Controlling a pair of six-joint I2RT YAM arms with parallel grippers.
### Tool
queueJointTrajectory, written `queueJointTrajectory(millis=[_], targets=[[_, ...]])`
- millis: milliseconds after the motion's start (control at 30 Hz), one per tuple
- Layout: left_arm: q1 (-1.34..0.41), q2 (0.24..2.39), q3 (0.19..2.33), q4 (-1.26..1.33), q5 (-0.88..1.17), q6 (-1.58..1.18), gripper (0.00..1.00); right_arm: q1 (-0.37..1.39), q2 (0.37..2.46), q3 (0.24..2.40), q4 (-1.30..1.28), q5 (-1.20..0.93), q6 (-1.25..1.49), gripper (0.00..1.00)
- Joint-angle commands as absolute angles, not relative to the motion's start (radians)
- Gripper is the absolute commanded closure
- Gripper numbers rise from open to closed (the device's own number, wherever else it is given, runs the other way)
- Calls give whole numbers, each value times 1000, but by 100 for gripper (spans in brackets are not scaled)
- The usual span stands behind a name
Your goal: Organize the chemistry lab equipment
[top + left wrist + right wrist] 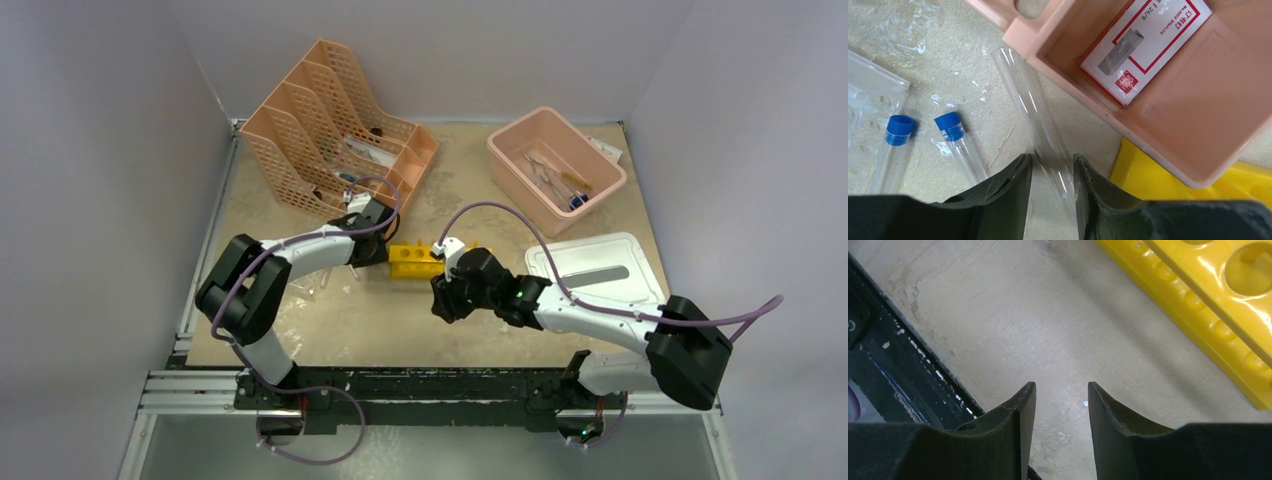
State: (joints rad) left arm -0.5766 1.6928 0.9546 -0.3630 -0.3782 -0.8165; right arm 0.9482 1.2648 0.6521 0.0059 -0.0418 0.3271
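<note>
Overhead view of a beige table (360, 320) with two robot arms mounted at its near edge. A yellow rack (412, 262) with round holes sits near the middle of the table, and every place below is given from it.

The largest item is a peach mesh organizer (320, 120), behind and to the left of the rack. A pink tub (518, 185) stands behind and to the right, well apart from the rack. It holds pale items too small to make out and a small blue piece (578, 203). A white lid (580, 258) lies flat to the right of the rack.

The left arm reaches in to the rack's left end. The right arm comes from the right, with its wrist just in front of the rack.

In the left wrist view, a staples box (1143, 45) lies in the organizer's corner compartment, just beside the rack. The left end effector (1053, 165) is closing on a bare clear tube (1025, 95), with a finger on each side but not yet gripping it. The tube's open end points at the organizer's corner. Farther left of the rack, two blue-capped tubes (899, 131) lie side by side on the table, beside a clear bag (868, 95).

In the right wrist view, the right end effector (1062, 390) is released. Its fingers stand apart over bare table, holding nothing, with the rack near them.
</note>
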Motion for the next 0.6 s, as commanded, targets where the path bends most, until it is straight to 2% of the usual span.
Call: queueJointTrajectory(millis=[0, 267, 567], targets=[[-582, 1716, 979, -421, -415, -826, 66, 952, 1225, 667, 41, -103, 248, 55], [-588, 1663, 970, -400, -423, -856, 88, 953, 1164, 671, 37, -106, 236, 55], [-600, 1467, 936, -404, -312, -835, 92, 951, 1092, 727, 39, -156, 322, 55]])
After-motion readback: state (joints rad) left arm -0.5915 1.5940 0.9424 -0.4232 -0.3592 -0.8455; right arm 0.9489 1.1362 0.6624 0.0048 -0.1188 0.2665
